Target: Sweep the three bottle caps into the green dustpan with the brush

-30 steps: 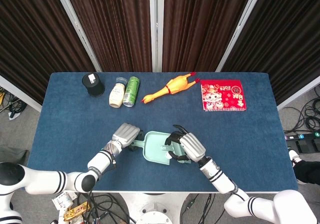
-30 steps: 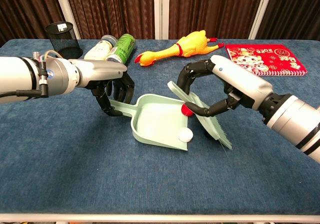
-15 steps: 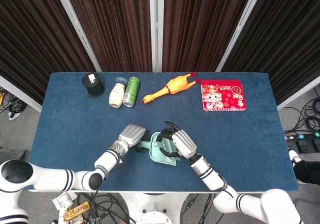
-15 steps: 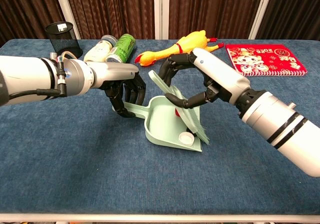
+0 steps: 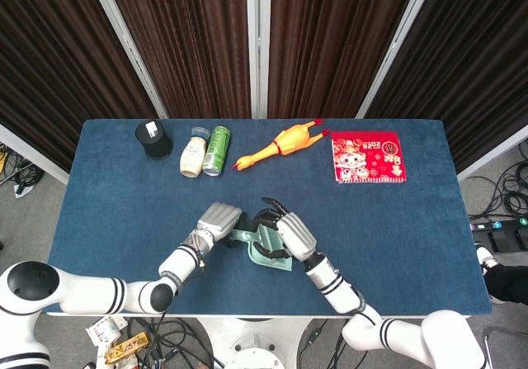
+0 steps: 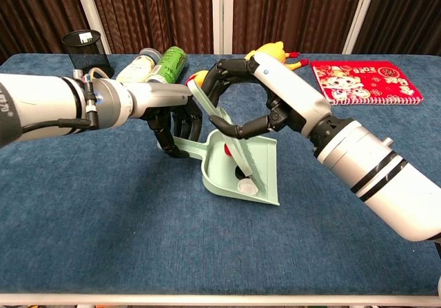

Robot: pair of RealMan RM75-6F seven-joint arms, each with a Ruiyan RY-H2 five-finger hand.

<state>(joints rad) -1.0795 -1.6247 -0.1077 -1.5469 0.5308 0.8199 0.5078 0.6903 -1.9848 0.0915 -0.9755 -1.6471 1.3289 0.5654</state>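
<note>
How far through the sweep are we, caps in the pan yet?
Nearly done, it seems. The right hand holds the brush inside the green dustpan; the left hand grips its handle. A white cap and a red cap sit inside. The third cap, a black one, is partly hidden behind the brush.

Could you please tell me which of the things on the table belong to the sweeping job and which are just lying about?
Job:
green dustpan, held by left robot hand
brush, held by right robot hand
bottle caps in the pan

Lying about:
black cup
white bottle
green can
rubber chicken
red notebook
</note>
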